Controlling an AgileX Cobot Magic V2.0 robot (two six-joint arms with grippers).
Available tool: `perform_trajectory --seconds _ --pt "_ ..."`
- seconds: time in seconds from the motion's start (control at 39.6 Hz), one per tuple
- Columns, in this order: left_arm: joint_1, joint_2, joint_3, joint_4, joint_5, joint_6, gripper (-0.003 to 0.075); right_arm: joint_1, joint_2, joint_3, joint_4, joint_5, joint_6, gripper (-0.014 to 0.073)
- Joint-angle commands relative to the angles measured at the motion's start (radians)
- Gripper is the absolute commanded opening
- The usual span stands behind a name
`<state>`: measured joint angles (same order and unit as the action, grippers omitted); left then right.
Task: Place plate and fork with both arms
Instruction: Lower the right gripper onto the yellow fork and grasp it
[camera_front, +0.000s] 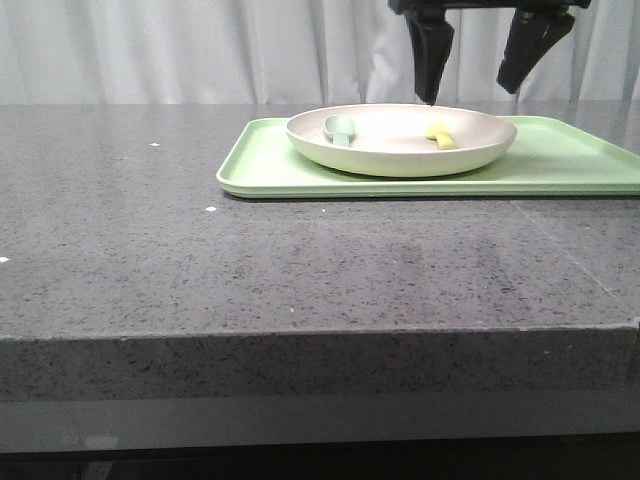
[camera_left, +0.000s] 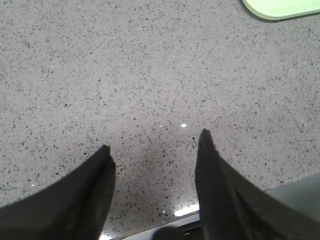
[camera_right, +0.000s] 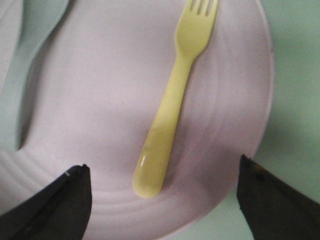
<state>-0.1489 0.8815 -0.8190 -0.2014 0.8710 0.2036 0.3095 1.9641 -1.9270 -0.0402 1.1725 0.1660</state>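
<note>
The cream plate sits on the light green tray at the back of the table. In it lie the pale yellow fork on the right and a pale green spoon on the left. My right gripper hangs open just above the plate's right half. In the right wrist view the fork lies on the plate, its handle end between the wide-apart fingers of the right gripper, untouched. My left gripper is open over bare table and does not show in the front view.
The grey speckled table runs from the tray to the front edge. A corner of the tray shows in the left wrist view, well away from the left fingers. A white curtain hangs behind the table.
</note>
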Motion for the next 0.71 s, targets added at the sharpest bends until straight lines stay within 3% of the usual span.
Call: perform_trajectory --seconds 0.0,0.68 --pt "0.002 -0.005 -0.026 -0.021 -0.052 0.001 0.0356 -0.021 -0.009 -0.084 -0.019 -0.012 0.017 0.0611" --pt "0.002 -0.005 -0.026 -0.021 -0.048 0.001 0.0356 -0.049 0.143 -0.218 0.04 -0.02 0.081 0.0611"
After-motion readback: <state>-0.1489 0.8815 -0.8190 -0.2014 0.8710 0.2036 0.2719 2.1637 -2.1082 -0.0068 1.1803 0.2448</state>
